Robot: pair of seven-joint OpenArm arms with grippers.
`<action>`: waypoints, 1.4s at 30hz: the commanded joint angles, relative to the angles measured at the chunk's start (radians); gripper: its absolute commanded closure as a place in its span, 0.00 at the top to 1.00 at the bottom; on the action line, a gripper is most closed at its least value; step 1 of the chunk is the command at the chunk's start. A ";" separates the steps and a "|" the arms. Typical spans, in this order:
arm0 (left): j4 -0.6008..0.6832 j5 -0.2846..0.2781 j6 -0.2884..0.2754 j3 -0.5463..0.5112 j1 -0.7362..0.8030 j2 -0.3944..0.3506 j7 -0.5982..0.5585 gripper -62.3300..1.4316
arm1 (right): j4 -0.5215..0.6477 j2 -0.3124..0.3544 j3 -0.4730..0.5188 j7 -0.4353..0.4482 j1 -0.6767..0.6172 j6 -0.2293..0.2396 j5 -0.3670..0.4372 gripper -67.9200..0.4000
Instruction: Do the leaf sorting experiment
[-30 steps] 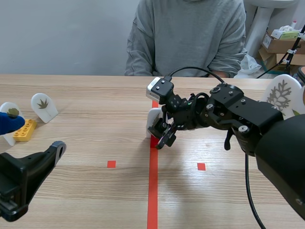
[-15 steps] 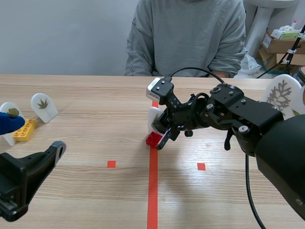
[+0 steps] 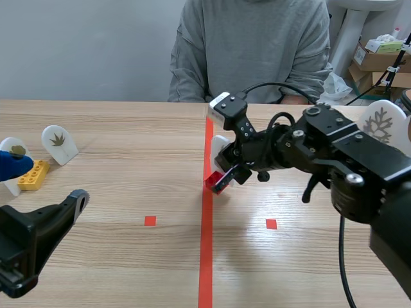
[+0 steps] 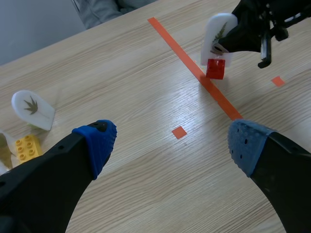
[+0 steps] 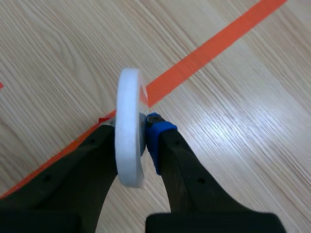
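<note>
I was looking into a lab or test room: a wooden desk [image 3: 96, 192] marked out with an orange-red tape line [image 3: 205, 256] and squares, a person [image 3: 250, 45] seated across it, a bare grey wall [image 3: 83, 45] behind, and cardboard boxes [image 3: 376, 59] stacked at the back.

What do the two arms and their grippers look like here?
Both arms are black. The left gripper has thick fingers tipped with blue dotted pads; the right gripper shows one blue pad. A white camera block and black cables ride the right arm.
</note>
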 commanded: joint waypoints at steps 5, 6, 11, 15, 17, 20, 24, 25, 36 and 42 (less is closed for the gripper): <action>0.004 -0.007 0.002 0.002 -0.003 0.000 -0.010 0.80 | 0.258 0.113 0.103 0.013 -0.205 -0.042 0.018 0.03; 0.004 -0.007 0.002 0.002 -0.003 0.000 -0.010 0.80 | 0.295 0.126 0.128 0.013 -0.243 -0.045 0.018 0.03; 0.004 -0.007 0.002 0.002 -0.003 0.000 -0.010 0.80 | 0.410 0.161 0.290 0.017 -0.417 -0.056 0.081 0.03; 0.004 -0.007 0.002 0.002 -0.003 0.000 -0.010 0.80 | 0.416 0.161 0.421 0.033 -0.494 -0.056 0.100 0.03; 0.004 -0.008 0.002 0.002 -0.003 0.000 -0.010 0.80 | 0.414 0.161 0.479 0.052 -0.513 -0.056 0.098 0.03; 0.004 -0.008 0.002 0.002 -0.003 0.000 -0.010 0.80 | 0.390 0.161 0.554 0.089 -0.512 -0.056 0.091 0.03; 0.004 -0.008 0.002 0.002 -0.003 0.000 -0.010 0.80 | 0.284 0.161 0.608 0.123 -0.457 -0.056 0.087 0.03; 0.004 -0.008 0.002 0.002 -0.003 0.000 -0.010 0.80 | 0.242 0.161 0.613 0.126 -0.431 -0.055 0.087 0.03; 0.004 -0.008 0.002 0.002 -0.003 0.000 -0.010 0.80 | -0.084 0.173 0.618 0.209 -0.238 -0.064 0.058 0.03; 0.004 -0.008 0.002 0.002 -0.003 0.000 -0.008 0.80 | -0.135 0.182 0.618 0.260 -0.230 -0.127 0.026 0.03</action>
